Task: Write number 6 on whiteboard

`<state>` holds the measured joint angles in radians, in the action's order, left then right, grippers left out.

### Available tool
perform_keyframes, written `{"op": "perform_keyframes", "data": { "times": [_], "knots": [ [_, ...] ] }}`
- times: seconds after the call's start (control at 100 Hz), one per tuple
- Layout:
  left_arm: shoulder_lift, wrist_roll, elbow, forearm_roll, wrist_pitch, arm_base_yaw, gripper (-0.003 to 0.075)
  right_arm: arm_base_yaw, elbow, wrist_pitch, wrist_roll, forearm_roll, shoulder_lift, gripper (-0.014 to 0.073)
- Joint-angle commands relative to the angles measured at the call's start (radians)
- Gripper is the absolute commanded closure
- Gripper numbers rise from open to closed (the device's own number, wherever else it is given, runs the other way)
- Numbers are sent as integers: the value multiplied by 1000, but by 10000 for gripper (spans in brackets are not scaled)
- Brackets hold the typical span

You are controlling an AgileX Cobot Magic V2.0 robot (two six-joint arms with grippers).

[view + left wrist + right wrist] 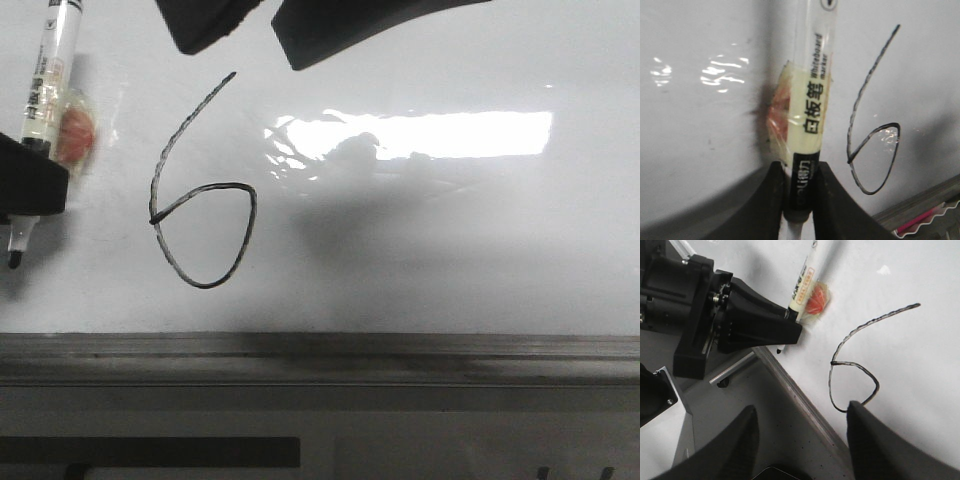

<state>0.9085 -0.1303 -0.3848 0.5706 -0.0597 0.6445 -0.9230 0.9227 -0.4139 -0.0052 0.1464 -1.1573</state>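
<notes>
Below the writing surface, a grey metal rail (pixel 320 352), running the full width of the front view. Under it, a paler grey ledge (pixel 450 440) with a dark slot (pixel 150 452). In the right wrist view, dull grey speckled flooring (pixel 785 425). Bright overhead light, soft shadows.

Whiteboard marker (pixel 48 75), orange-red sticker (pixel 75 135) under tape.

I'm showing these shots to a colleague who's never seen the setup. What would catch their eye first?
First, the black hand-drawn number 6 on the glossy whiteboard, left of the bright light reflection. Next, the left gripper at the board's left edge, shut on a whiteboard marker taped with something orange, tip down. The right gripper hangs open and empty.
</notes>
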Motion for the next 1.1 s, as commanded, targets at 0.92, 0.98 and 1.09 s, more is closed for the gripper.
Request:
{"op": "perform_keyframes", "data": {
  "times": [0.92, 0.98, 1.09],
  "knots": [
    [-12, 7, -49, 40, 44, -18, 451, 8, 26, 75, -8, -5, 24, 242],
    [-12, 7, -49, 40, 44, -18, 428, 8, 26, 75, -8, -5, 24, 242],
    [-12, 7, -49, 40, 42, -18, 409, 8, 26, 75, -8, -5, 24, 242]
  ]
}}
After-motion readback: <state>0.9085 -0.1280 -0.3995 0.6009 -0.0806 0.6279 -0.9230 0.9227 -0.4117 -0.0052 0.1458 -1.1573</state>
